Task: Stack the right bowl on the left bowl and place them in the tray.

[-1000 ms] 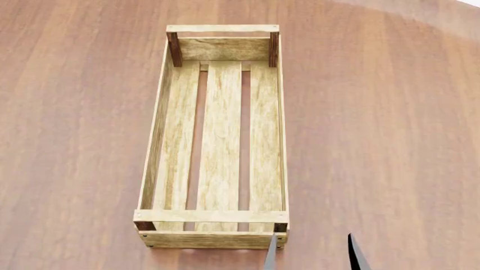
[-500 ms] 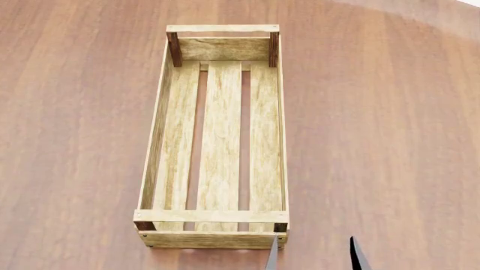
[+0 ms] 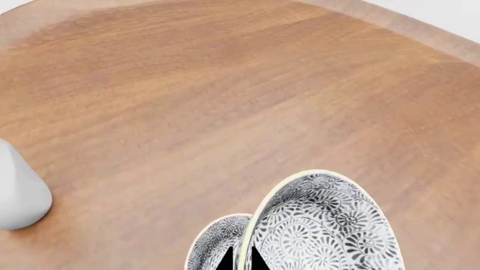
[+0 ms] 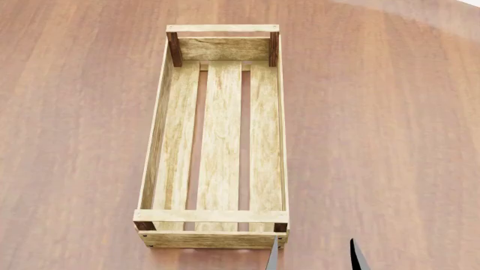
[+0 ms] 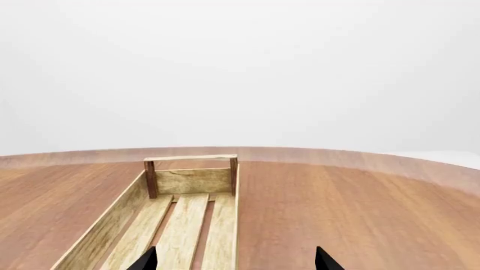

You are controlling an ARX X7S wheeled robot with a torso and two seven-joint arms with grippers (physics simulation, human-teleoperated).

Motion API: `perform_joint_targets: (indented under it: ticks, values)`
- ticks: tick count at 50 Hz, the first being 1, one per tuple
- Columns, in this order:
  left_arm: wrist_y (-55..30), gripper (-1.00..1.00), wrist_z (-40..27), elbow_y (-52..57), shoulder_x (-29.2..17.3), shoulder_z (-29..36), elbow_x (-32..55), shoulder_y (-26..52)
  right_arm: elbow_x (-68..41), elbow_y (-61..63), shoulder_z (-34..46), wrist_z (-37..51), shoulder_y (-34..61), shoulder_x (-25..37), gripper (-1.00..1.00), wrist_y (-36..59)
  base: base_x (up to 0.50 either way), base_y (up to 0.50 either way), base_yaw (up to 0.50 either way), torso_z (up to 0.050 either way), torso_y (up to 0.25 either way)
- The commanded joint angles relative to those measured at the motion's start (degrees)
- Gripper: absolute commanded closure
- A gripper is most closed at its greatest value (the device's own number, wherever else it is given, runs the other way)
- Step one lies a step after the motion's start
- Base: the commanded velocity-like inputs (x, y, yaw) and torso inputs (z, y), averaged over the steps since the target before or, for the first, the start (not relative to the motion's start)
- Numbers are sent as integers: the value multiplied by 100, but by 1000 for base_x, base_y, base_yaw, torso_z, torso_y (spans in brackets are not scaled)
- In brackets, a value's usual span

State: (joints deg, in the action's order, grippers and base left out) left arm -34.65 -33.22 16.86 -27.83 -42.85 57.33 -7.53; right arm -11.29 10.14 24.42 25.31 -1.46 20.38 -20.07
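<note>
The tray (image 4: 219,140) is a long light-wood crate that lies empty in the middle of the brown table; it also shows in the right wrist view (image 5: 184,219). My right gripper (image 4: 315,257) is open and empty, just off the tray's near right corner, and shows wide open in its wrist view (image 5: 235,261). My left gripper (image 3: 242,261) is shut on the cream rim of a tilted black-and-white patterned bowl (image 3: 330,225). A second patterned bowl (image 3: 213,244) sits right against it, partly hidden; I cannot tell if they are nested. Neither bowl nor the left gripper shows in the head view.
A white rounded object (image 3: 19,194) stands on the table (image 3: 225,101) to one side of the bowls. The table's curved edge (image 3: 405,25) runs beyond them and also shows at the head view's far right (image 4: 420,14).
My right gripper's fingertips have sunk slightly toward the bottom edge of the head view. The tray has not moved.
</note>
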Motion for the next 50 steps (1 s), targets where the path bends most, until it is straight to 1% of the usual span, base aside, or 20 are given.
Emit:
perform_joint_targets:
  ticks: [1, 14, 21, 33, 50]
  values:
    - [154, 100, 75, -198, 101, -4, -257, 206, 116, -53, -91, -123, 5, -96, -100, -32, 0, 0, 0, 0, 0]
    - [92, 100, -65, -537, 59, 152, -305, 516, 82, -75, -88, -108, 14, -82, -100, -27, 0, 0, 0, 0, 1]
    - [95, 100, -123, -557, 34, 158, -346, 548, 81, -108, -76, -110, 9, -75, -100, -54, 0, 0, 0, 2, 0]
    - [152, 100, -110, -775, 28, 182, -413, 639, 92, -104, -61, -93, 20, -62, -100, -36, 0, 0, 0, 0, 0]
    - [184, 100, -65, -1357, 63, 329, -514, 859, 90, -150, -49, -72, 34, -50, -100, -50, 0, 0, 0, 0, 1]
